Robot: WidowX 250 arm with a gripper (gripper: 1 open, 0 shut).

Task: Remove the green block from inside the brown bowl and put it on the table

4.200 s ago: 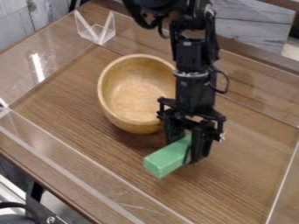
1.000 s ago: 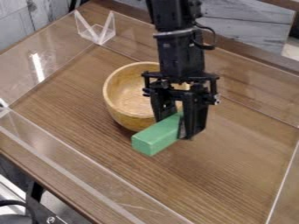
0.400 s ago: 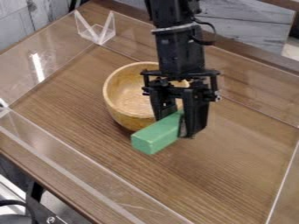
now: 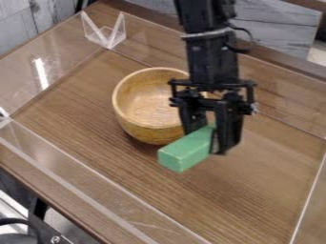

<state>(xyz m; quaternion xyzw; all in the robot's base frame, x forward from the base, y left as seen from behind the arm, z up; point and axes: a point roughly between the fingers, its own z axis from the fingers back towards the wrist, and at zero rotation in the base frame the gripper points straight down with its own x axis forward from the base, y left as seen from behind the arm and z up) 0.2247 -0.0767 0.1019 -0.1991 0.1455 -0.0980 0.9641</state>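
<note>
From where I stand, the newest change is a small swing: the arm carries the green block a little to the right of where it was a moment ago, away from the bowl. For the task that looks helpful, since the block is already out of the bowl and, as I judge it, mainly needs setting down and letting go.

Going left to right, the brown bowl (image 4: 128, 107) sits on the table (image 4: 79, 143) just as in the two frames before, its near rim close to the block. Back then, in the oldest frame, the arm reached lower in the view, and the block sat nearer the front edge; now the arm stands further back.

Next comes the green block (image 4: 186, 153), in front of the bowl and to its right, slanting out from under the gripper (image 4: 201, 133). The pincer is closed down on the block's upper end, as tight as the block lets it. Whether the block's lower end touches the wood or hangs just over it, I can't tell from here.

To the right lies the bare wood in front of the arm, and that seems a fair place to put it. I'd ease it down before opening; let go too high or too near the bowl, it could tip against the rim.
</note>
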